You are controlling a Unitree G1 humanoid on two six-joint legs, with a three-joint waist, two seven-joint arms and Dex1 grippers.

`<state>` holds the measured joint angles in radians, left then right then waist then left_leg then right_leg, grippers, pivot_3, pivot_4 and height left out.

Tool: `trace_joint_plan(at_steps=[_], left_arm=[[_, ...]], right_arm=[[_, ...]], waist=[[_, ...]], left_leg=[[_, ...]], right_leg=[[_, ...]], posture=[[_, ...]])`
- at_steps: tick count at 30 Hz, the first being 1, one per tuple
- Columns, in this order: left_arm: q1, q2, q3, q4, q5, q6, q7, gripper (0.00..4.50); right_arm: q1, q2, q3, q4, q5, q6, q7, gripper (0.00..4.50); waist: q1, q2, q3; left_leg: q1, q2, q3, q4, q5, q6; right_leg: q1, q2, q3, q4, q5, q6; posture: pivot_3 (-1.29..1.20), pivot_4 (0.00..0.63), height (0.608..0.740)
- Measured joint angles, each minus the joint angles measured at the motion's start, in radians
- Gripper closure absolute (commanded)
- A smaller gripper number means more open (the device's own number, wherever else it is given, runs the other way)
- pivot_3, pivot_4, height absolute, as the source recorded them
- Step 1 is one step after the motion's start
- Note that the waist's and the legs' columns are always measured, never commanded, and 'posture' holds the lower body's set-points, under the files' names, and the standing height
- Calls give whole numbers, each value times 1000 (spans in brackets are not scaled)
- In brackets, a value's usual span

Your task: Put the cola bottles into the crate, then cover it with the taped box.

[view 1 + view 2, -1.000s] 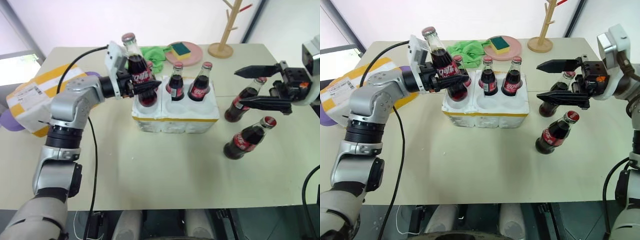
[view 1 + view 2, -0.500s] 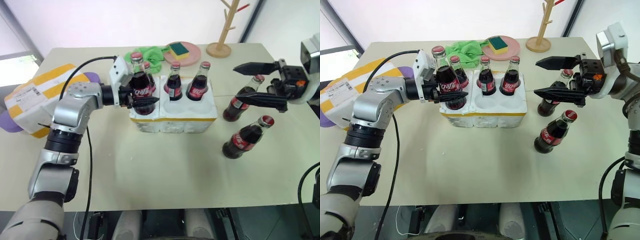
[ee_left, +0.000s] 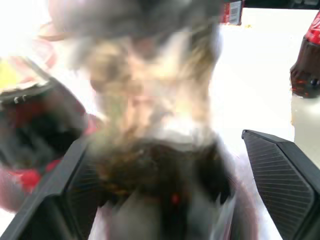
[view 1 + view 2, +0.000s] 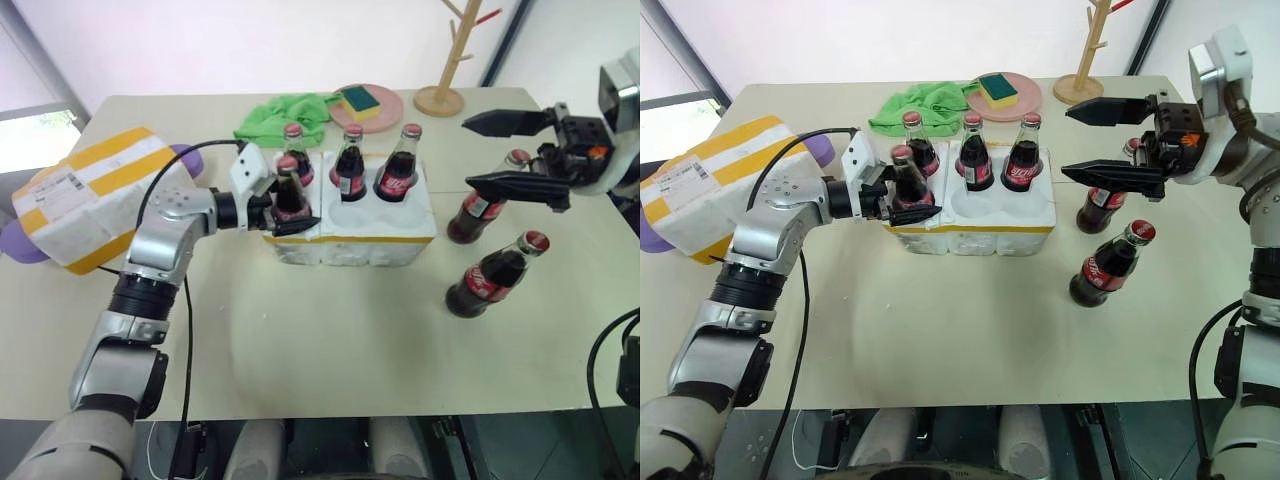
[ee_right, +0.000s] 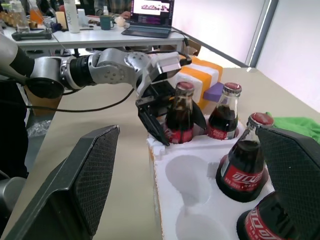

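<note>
Surface: pale beige table (image 4: 330,350), bright white wall behind it, a window at the far left. At the table's back edge, a green cloth (image 4: 285,110), a pink plate (image 4: 385,108) carrying a yellow-green sponge (image 4: 360,97), and a wooden peg stand (image 4: 448,60) are seen. In the right wrist view a second desk with a laptop (image 5: 150,17) is visible behind.

The crate (image 4: 350,230) sits mid-table with four cola bottles (image 4: 352,165) seated upright in it: three in the back row, one in the front-left hole; two front holes are bare. Two more bottles stand on the table right of the crate, near each other. The taped box (image 4: 95,195) lies at the table's left end, well apart from the crate.

The left gripper (image 4: 290,212) is reached in level from the left, fingers spread either side of the front-left bottle; whether the pads touch the glass can't be told. The right gripper (image 4: 510,150) is held level above the right-hand bottles, pointing left, fingers wide apart, nothing between them.
</note>
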<state>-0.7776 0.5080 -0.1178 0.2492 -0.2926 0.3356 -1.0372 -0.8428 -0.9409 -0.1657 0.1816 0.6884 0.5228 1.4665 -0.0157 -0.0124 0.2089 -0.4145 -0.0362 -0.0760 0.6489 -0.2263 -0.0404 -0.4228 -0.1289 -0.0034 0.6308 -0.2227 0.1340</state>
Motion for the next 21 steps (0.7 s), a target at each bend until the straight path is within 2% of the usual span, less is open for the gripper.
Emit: trace_joint_plan(at_steps=[3, 8, 12, 15, 21], left_arm=[[41, 31, 30, -59, -26, 46, -1, 75], [64, 144, 174, -220, -164, 208, -4, 75], [50, 285, 341, -330, -376, 434, -8, 75], [-25, 353, 452, -380, -534, 563, -3, 75], [-113, 310, 477, -451, -734, 694, 67, 75]], right_arm=[[-4, 0, 2, 6, -9, 0, 1, 0], [-43, -16, 4, 45, -21, 2, 17, 0], [-82, -55, 1, 94, -23, 16, 47, 0], [-114, -69, -17, 187, -39, 18, 38, 0], [-118, -130, -63, 337, -66, 1, 28, 0]], waist=[[-5, 0, 0], [-4, 0, 0], [-5, -1, 0], [-2, -1, 0], [2, 0, 0]], left_leg=[[0, 0, 0, 0, 0, 0], [0, 0, 0, -1, 0, 0], [-1, 0, 0, -1, 0, 0], [-1, 0, 0, 0, 0, 0], [1, 0, 0, 0, 0, 0]], right_leg=[[0, 0, 0, 0, 0, 0], [-1, 0, 0, 0, 0, 0], [-1, 0, 0, 0, 0, 0], [0, 0, 0, 0, 0, 0], [2, 0, 0, -1, 0, 0]], posture=[[0, 150, 740], [0, 150, 740], [0, 150, 740], [0, 150, 740], [0, 150, 740]])
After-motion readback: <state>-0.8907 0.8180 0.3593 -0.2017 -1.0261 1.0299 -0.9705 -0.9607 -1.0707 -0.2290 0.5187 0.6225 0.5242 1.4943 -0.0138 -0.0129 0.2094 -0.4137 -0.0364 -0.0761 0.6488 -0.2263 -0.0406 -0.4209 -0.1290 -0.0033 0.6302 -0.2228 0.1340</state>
